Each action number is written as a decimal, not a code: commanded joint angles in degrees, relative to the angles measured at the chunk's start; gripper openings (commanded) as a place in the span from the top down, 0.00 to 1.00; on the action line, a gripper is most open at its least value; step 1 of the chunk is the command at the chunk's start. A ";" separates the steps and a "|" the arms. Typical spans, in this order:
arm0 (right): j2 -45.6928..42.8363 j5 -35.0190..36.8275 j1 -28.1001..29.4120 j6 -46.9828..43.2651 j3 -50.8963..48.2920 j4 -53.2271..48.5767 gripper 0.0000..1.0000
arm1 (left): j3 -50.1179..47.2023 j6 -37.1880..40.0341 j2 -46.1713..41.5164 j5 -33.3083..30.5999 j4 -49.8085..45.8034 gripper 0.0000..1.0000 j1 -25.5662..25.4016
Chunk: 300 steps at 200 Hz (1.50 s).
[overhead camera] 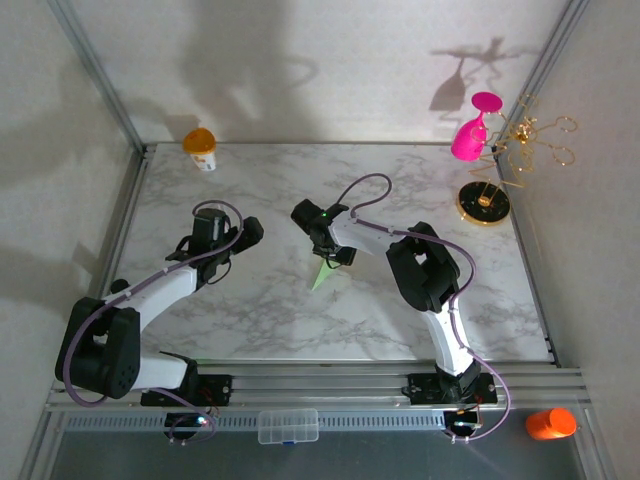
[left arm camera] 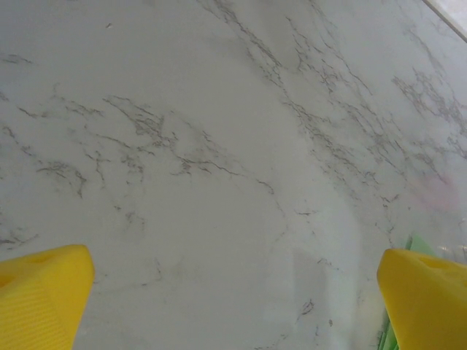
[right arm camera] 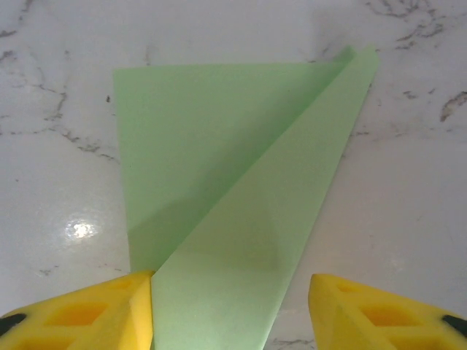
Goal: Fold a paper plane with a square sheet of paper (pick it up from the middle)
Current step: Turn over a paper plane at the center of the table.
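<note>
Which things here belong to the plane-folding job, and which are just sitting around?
Job in hand:
- partly folded green paper
- right claw, straddling the paper
- left claw, open over bare table

Lying about:
- orange-topped cup
- pink glass
- gold stand
- clear plastic box
- orange object

The paper [right arm camera: 219, 160] is thin, smooth and matt; the marble-patterned table [right arm camera: 408, 182] beneath it looks glossy.

The left arm [overhead camera: 160, 285] stretches forward and inward, the left hand [left arm camera: 233, 299] spread wide. The right arm [overhead camera: 430, 270] crooks back toward the middle, the right hand [right arm camera: 232, 306] tipped downward, its yellow fingers [right arm camera: 80, 313] parted.
</note>
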 commanded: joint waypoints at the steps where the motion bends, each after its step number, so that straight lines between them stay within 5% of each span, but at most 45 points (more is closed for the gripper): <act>1: 0.81 1.29 0.45 1.92 1.64 -2.84 0.46 | -0.42 0.69 -0.13 1.18 0.71 0.01 0.55; 47: 0.41 1.09 0.43 2.55 1.73 -3.04 0.54 | -0.24 0.73 0.17 1.54 0.50 0.01 0.63; 152: -1.34 3.21 0.44 4.57 1.85 -4.78 1.00 | -0.07 0.80 0.55 1.73 0.32 0.01 0.79; 217: -6.00 2.95 0.45 -0.17 1.64 -0.48 1.00 | -0.84 -1.16 0.22 3.63 1.59 0.01 2.23; 300: -15.19 -16.49 0.33 -19.28 -7.91 32.59 1.00 | -4.78 -6.93 -3.21 10.67 5.61 0.01 6.38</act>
